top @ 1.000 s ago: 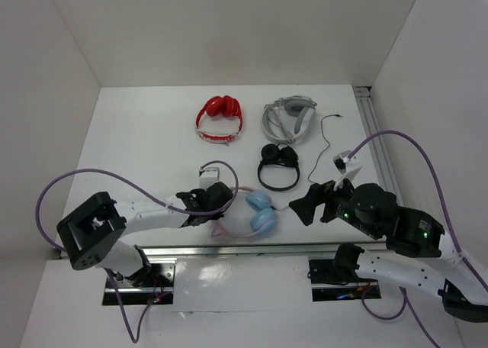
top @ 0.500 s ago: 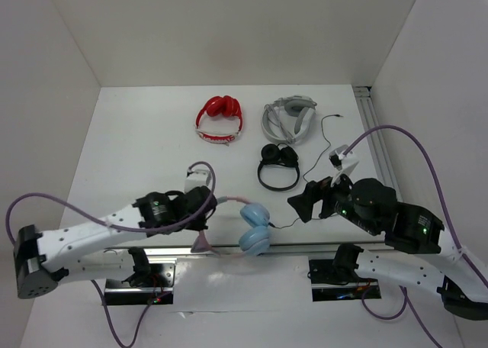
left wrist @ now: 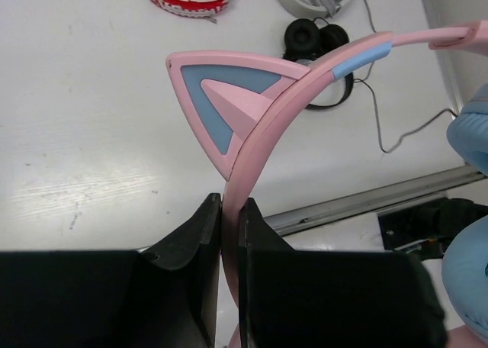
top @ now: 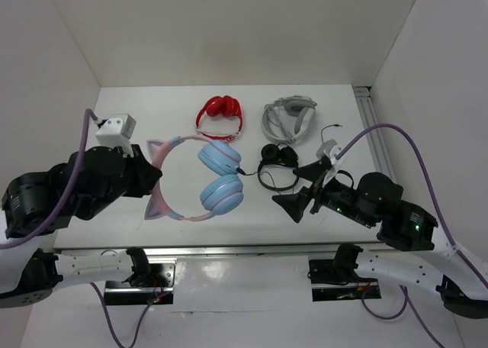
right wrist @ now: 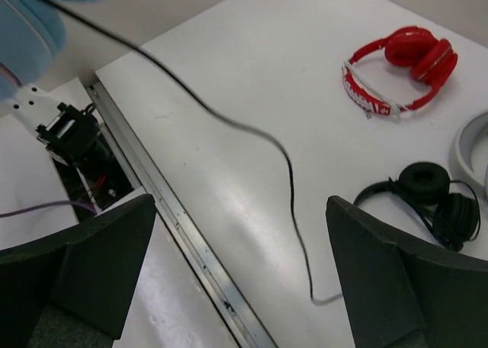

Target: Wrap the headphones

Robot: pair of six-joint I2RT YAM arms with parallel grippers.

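The headphones [top: 215, 178] have light blue earcups and a pink headband [left wrist: 301, 85] with cat ears. My left gripper [top: 149, 178] is shut on the headband and holds the pair in the air above the table's left half. Its thin dark cable [right wrist: 286, 165] hangs from an earcup [right wrist: 27, 27] down to the table, between my right gripper's fingers in the right wrist view. My right gripper [top: 293, 205] is open and empty, right of the earcups.
A red pair [top: 219, 117], a grey-white pair [top: 288, 119] and a small black pair [top: 277, 165] lie at the back of the table. A metal rail [right wrist: 183, 233] runs along the near edge.
My left arm has lifted the headphones high off the table and swung them left and back. My right gripper has moved slightly left and higher.
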